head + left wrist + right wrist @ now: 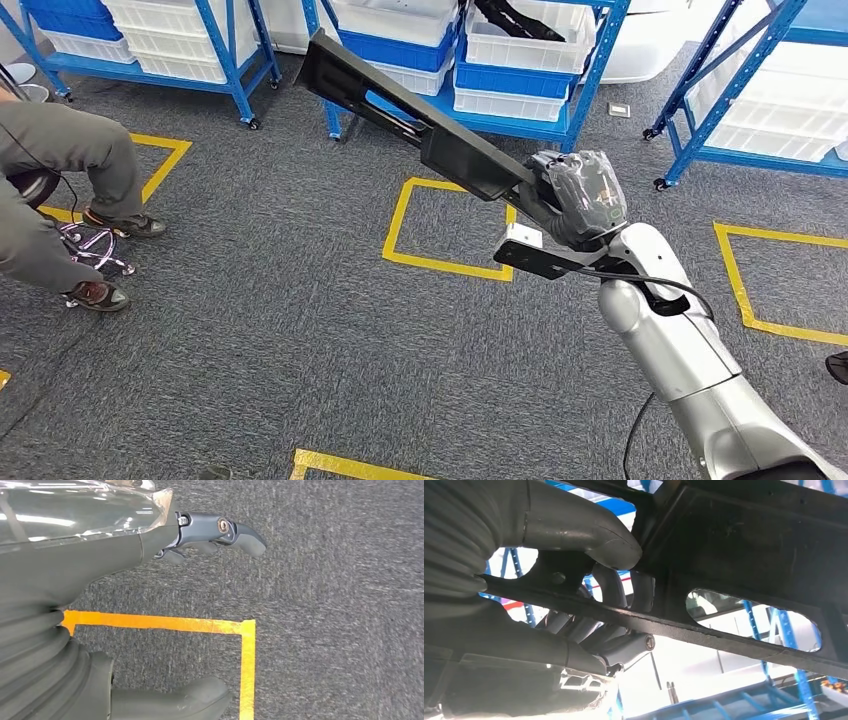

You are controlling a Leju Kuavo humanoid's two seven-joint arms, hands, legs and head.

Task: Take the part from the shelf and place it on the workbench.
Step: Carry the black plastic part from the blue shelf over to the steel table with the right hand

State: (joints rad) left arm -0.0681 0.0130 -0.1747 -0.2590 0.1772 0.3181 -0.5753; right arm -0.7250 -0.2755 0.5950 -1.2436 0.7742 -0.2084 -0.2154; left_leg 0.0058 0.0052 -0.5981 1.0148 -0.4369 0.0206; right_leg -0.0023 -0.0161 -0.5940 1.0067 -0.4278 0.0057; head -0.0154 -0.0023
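While the right robot hand grips the black part, another lies in a white bin.

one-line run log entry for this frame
phase: carrying | right hand: grips long black part | left hand: holds nothing, over floor | shelf: ahead

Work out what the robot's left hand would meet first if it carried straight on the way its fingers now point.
Judging by the wrist view, the left hand points down at the grey carpet, near a yellow tape corner. Nothing else shows in that line; depth is unclear.
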